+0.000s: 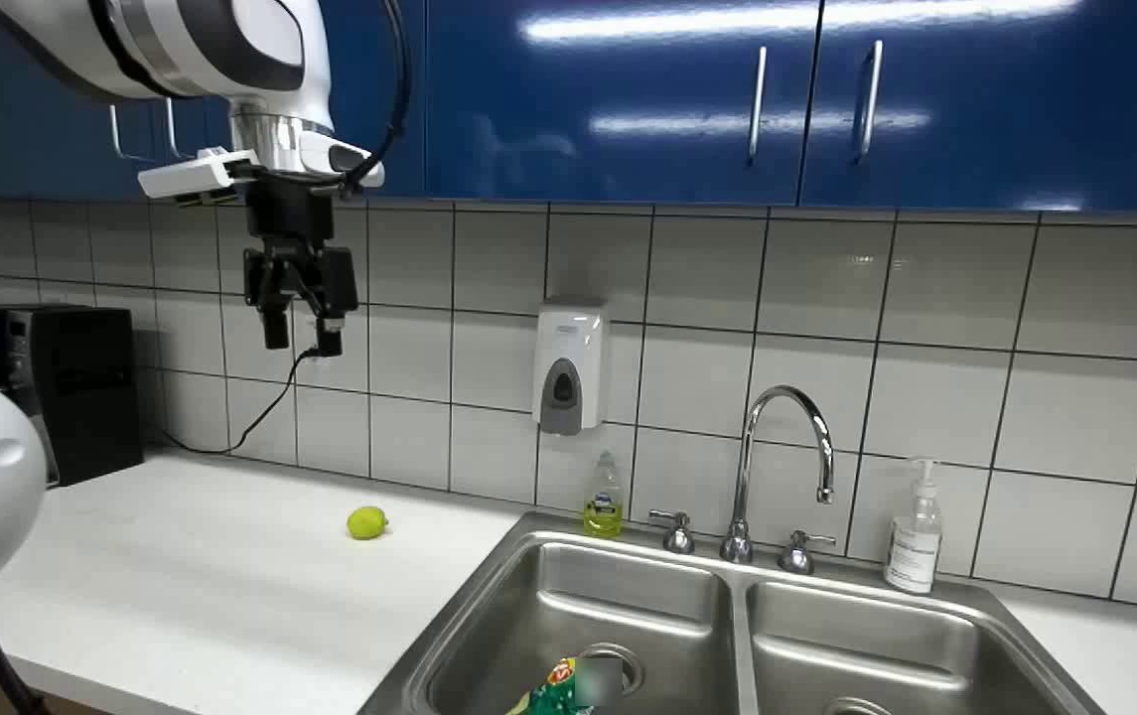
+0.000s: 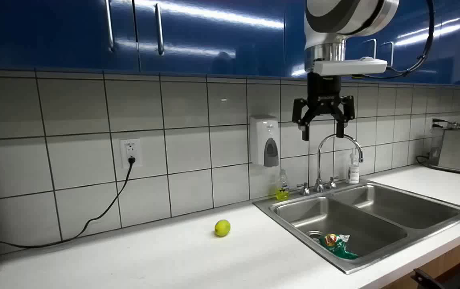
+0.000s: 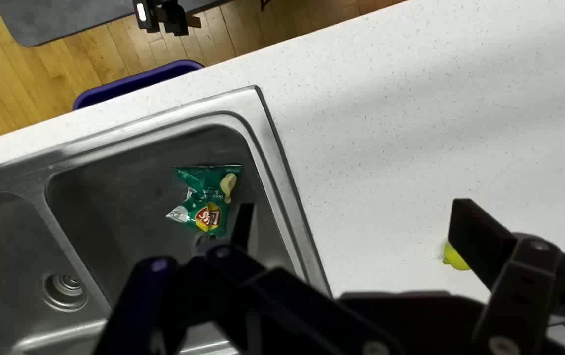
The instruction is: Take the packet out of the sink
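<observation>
The claw [image 2: 323,132] stood wide, empty; retrieval likely required centring above the packet [image 3: 208,197] and descending inside the sink rim [image 3: 282,197].

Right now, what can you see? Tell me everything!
Packet: 1, green, in the sink
Sink: 1, silver, in counter
Tap: 1, silver, behind bowls
Tap handles: 2, silver, beside tap
Small bottle: 1, yellowish, sink's rim
Pump bottle: 1, clear, sink's rim
Dispenser: 1, white-grey, on wall
Fruit: 1, yellow-green, on counter
Counter: 1, white, around sink
Cupboards: several, blue, up high
Tiles: many, whitish, on wall
Socket: 1, white, on wall
Cord: 1, black, in socket
Machine: 1, black, on counter
Appliance: 1, silver, past sink
Floor: 1, brown, below counter
Unclear shapes: several, dark, beyond counter
Robot arm: 1, white, overhead
Gripper: 1, black, open, in midair
</observation>
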`<action>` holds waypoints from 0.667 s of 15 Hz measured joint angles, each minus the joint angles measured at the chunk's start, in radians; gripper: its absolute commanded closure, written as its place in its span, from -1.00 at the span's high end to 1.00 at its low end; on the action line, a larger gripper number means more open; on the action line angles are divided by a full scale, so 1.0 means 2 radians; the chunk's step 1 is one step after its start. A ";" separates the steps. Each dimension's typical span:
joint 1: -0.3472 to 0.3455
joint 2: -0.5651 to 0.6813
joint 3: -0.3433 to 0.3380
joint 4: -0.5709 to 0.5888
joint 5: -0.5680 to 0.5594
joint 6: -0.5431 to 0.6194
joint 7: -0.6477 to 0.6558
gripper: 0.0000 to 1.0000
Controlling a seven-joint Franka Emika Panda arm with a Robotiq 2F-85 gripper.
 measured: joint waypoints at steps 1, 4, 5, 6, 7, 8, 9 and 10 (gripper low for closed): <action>0.000 0.000 0.000 0.000 0.000 0.000 0.000 1.00; 0.000 0.001 0.000 0.000 0.000 0.000 -0.003 1.00; 0.001 0.001 0.000 0.000 0.000 0.000 -0.010 1.00; 0.002 0.002 -0.002 -0.001 0.000 0.000 -0.019 1.00; 0.004 0.002 -0.003 -0.003 0.000 0.000 -0.028 1.00; 0.005 0.003 -0.005 -0.004 0.000 0.000 -0.035 1.00; 0.005 0.003 -0.007 -0.006 0.000 0.000 -0.039 1.00; 0.005 0.003 -0.009 -0.008 0.000 0.000 -0.039 1.00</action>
